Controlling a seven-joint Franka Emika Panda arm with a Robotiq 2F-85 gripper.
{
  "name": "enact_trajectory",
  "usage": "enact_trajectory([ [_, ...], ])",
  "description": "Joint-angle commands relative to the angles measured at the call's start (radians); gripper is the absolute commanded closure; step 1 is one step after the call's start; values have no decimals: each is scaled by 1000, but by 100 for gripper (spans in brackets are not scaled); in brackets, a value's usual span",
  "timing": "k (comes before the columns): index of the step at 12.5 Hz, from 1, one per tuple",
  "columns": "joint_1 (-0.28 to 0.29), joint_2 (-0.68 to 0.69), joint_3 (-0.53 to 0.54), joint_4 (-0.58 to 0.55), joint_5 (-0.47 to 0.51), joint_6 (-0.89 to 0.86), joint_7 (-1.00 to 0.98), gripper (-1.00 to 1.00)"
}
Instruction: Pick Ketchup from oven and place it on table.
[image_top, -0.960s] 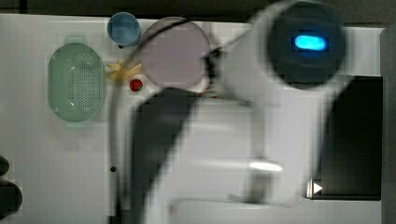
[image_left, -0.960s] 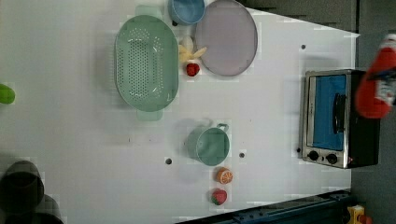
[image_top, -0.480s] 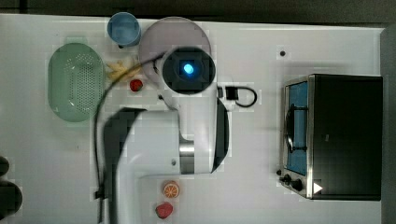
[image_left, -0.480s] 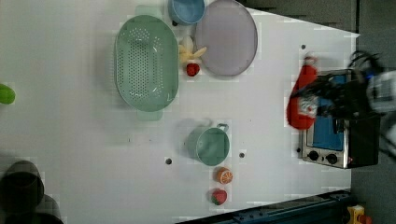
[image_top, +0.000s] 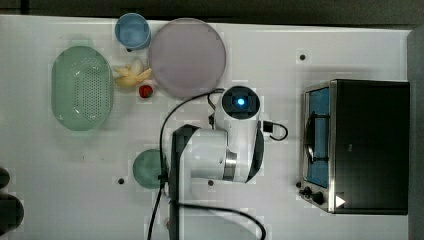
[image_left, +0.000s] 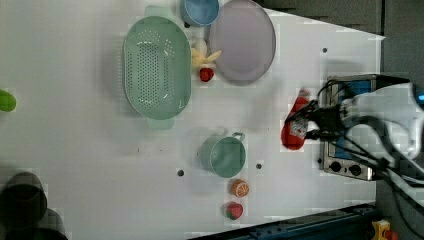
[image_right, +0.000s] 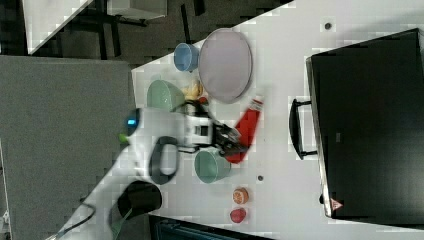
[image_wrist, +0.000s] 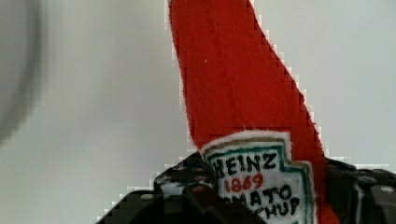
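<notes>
Left view | fingers (image_left: 306, 125) gripping ketchup (image_left: 294, 131) | beside oven (image_left: 350, 150)

Arm (image_top: 220, 150) reaching out low, gripper (image_left: 306, 122) clamped around load.

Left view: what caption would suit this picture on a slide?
Robot gripper holds a red ketchup bottle over the white table, just in front of the toaster oven.

The red ketchup (image_left: 294, 131) bottle, white-labelled, is held tilted over the white tabletop (image_left: 75, 165), just beside the black oven (image_top: 370, 145), whose glass door is shut.
</notes>
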Motion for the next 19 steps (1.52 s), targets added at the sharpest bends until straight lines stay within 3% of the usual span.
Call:
enact_trajectory([
  [1,-1,41,28,32,8,80,-3,-26],
  [3,-1,93,34,32,18,168,-3,-32],
  [6,-1,100,39,38,27,188,-3,-95],
  [7,-1,86,40,48,27,184,-2,-100],
  [12,-1,-86,39,160,26,18,9,-100],
  [19,-1,-206,42,488,17,-362,9,-100],
])
